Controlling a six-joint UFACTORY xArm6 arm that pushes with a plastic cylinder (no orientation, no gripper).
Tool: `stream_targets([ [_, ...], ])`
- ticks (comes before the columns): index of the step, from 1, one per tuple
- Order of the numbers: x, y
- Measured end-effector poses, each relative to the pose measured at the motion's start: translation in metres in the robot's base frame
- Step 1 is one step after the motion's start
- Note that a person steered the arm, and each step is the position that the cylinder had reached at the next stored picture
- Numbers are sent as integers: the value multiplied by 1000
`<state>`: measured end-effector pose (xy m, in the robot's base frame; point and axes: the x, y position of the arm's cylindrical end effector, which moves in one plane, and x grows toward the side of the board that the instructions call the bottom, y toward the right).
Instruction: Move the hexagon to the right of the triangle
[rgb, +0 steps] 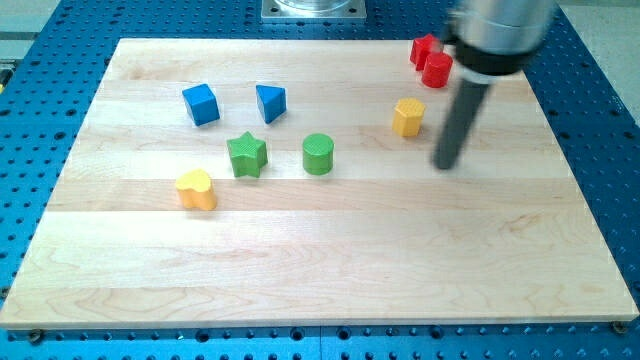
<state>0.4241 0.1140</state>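
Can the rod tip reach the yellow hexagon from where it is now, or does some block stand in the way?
Probably yes. My tip rests apart from the yellow hexagon, toward the view's right and slightly lower, with bare board between them.

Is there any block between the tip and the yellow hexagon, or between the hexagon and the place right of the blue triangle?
No block stands in either gap. My tip is just right of the yellow hexagon. The board between it and the blue triangle is bare; the green cylinder lies below that line.

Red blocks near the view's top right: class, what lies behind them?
The two red blocks touch. The arm's grey body is to the right of them; the board behind them is in view. My tip rests right of the yellow hexagon.
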Motion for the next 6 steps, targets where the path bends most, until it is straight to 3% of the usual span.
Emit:
stream_targets([
  [1, -12, -36],
  [2, -14, 20],
  [3, -36, 40],
  [5, 15, -27],
  [6, -10, -22],
])
